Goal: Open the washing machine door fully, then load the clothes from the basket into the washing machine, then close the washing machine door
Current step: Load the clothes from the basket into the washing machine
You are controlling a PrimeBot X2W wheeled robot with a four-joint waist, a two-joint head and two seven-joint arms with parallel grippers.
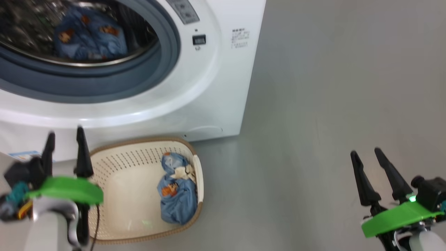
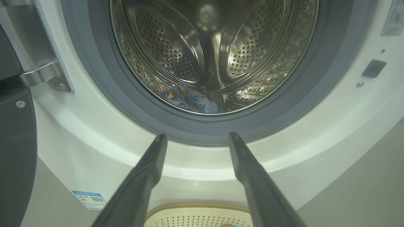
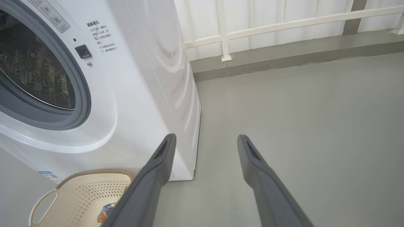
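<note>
**One bundle in the drum, one in the basket, both grippers empty**

The clothes are split. One blue printed bundle (image 1: pixel 177 195) lies against the right-hand wall of the basket (image 1: pixel 139 141). A second bundle (image 1: pixel 89 35) sits low in the drum (image 2: pixel 176 47). By that reading, the loading is about half done.

The basket stands on the floor (image 1: pixel 313 104) just in front of the washing machine (image 1: pixel 209 87), under the blue-grey gasket (image 1: pixel 167 45). That probably keeps each lift to the opening short. The washing machine door (image 2: pixel 14 157) is swung out on its hinge (image 2: pixel 41 75) at the left edge of the left wrist view, so the mouth is unobstructed. How far it stands open cannot be told.

The left gripper (image 1: pixel 66 131) hovers over the basket's left rim and points at the machine's front, below the opening. Its fingers are moderately apart, with nothing between them and nothing touching them. The basket bundle lies on the far side from it, so a pickup would call for reaching right and down.

The right gripper (image 1: pixel 366 152) hangs well off to the right over bare floor. Its fingers are parted about as much and hold nothing. It is likely parked there to stay out of the left arm's way.
</note>
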